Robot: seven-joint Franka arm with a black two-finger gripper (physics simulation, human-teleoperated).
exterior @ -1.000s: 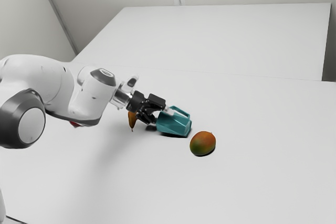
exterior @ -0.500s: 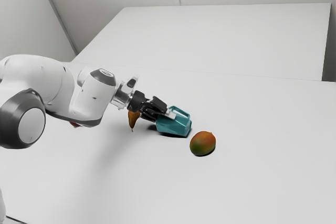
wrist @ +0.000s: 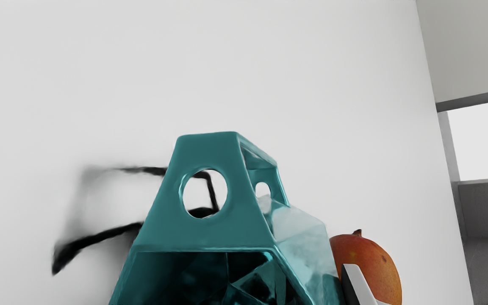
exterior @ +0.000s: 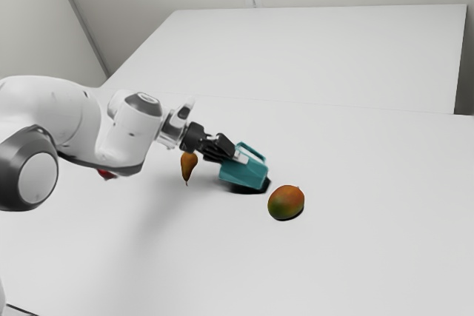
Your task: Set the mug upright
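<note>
Extending from the exterior view's left, the arm (exterior: pixel 126 131) is reaching low across the surface (exterior: pixel 355 257) toward the exterior view's right. The wrist (exterior: pixel 172 131) is pitching the jaws at a shallow downward angle, closer to level than to vertical. The jaws are clamping the mug (exterior: pixel 243 174) at its mouth end. One fingertip (wrist: pixel 359 284) is pressing against the outside of the mug wall in the wrist view; the opposite contact is staying out of sight.

The mug is lying over on its side in the grip, not standing upright. Its mouth is facing back toward the wrist, its base is pointing away and downward, and its handle (exterior: pixel 253 151) is facing up. The mug appears to be hanging just above the surface, with a dark shadow lying beneath the base end.

The mango (exterior: pixel 286 203) is resting near the mug base, on the exterior view's right. The pear (exterior: pixel 189 166) is lying near the mouth end, below the wrist. A red object (exterior: pixel 107 174) is showing partly behind the arm.
</note>
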